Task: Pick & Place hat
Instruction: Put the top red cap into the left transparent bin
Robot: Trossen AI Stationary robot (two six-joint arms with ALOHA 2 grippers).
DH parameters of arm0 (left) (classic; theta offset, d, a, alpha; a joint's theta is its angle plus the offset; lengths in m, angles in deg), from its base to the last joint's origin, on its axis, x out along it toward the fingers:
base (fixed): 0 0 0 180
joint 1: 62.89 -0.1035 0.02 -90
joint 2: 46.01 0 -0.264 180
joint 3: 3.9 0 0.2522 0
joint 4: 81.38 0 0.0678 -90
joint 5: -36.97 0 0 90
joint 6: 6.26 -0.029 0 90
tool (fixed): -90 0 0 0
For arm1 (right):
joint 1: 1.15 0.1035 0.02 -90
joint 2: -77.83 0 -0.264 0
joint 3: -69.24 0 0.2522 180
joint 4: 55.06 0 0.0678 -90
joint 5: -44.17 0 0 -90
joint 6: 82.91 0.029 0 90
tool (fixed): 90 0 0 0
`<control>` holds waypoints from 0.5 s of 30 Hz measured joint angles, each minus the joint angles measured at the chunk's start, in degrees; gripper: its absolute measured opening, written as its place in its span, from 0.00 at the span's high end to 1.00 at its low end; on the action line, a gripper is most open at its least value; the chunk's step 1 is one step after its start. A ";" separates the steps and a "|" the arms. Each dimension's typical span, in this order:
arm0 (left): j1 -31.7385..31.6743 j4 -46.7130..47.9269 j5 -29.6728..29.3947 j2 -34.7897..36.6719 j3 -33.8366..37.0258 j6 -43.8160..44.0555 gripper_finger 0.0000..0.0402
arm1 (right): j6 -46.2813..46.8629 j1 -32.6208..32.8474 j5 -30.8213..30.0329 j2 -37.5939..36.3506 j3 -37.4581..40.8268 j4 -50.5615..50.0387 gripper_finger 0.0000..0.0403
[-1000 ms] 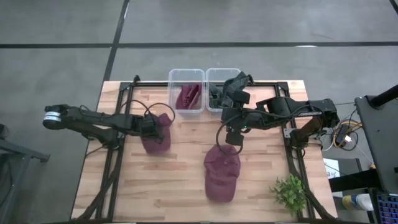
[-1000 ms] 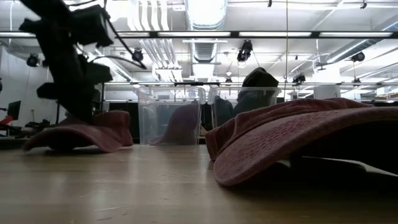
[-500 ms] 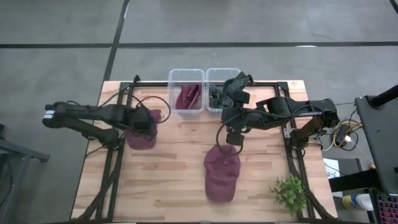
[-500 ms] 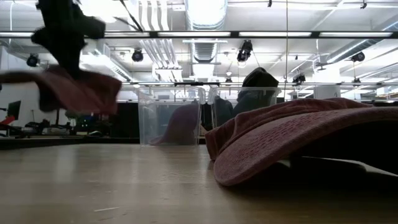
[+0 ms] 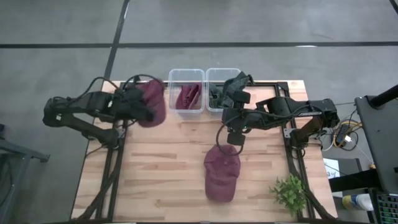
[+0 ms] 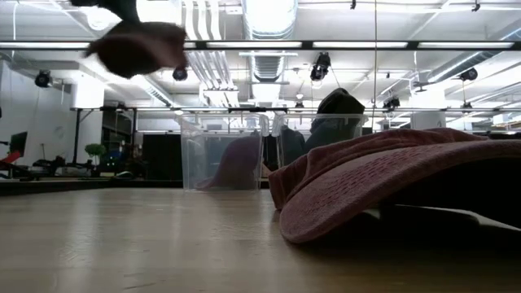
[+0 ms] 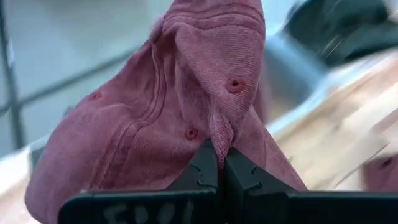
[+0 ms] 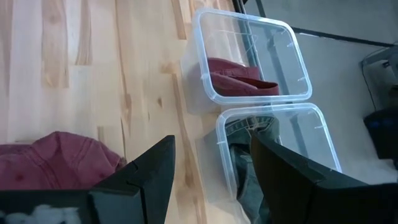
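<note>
Where the high view looks down on the bench (image 5: 168,162), the left claw (image 5: 144,107) holds a maroon hat (image 5: 152,101) at upper left, just beside the left bin (image 5: 186,91), while the right claw (image 5: 231,138) hangs at centre with its fingers spread above a second hat (image 5: 222,174). In the low view the held hat (image 6: 137,46) floats at top left. The left wrist view shows the fingers pinched tight on its fabric (image 7: 205,118). The right wrist view shows both bins (image 8: 252,59).
</note>
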 joint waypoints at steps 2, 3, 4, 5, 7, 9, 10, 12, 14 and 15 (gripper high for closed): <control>0.00 -6.41 -2.13 0.00 -0.32 -5.66 1.00 | 0.19 -0.01 -0.02 -0.02 0.49 0.02 0.50; 0.00 -10.18 -2.98 0.00 -0.34 -8.91 1.00 | 0.49 -0.01 -0.02 -0.02 0.84 0.00 0.50; 0.00 -14.18 -3.52 -0.01 -0.34 -11.93 1.00 | 0.83 -0.01 -0.02 -0.02 1.28 0.02 0.50; -0.03 -18.28 -3.92 -0.13 -0.21 -15.14 1.00 | 1.09 -0.01 -0.02 -0.02 1.81 0.05 0.50; -0.06 -27.51 -4.54 -0.38 0.55 -22.03 1.00 | 1.29 0.00 -0.02 -0.02 3.06 -0.06 0.50; -0.07 -36.15 -4.65 -1.26 1.35 -29.07 1.00 | 1.78 0.25 -0.02 -0.13 4.23 0.09 0.50; -0.07 -40.09 -4.62 -1.74 1.73 -32.57 1.00 | 1.95 0.41 -0.03 -0.18 4.72 0.43 0.50; -0.41 -47.39 -4.51 -2.84 2.88 -38.91 1.00 | 1.90 0.89 -0.02 -0.83 5.91 1.69 0.50; -1.20 -54.15 -3.98 -3.97 4.20 -44.02 1.00 | 1.64 1.24 0.00 -2.07 7.30 3.92 0.50; -1.95 -56.39 -2.81 -4.63 4.78 -45.84 1.00 | 1.44 1.40 0.00 -2.77 8.01 5.18 0.50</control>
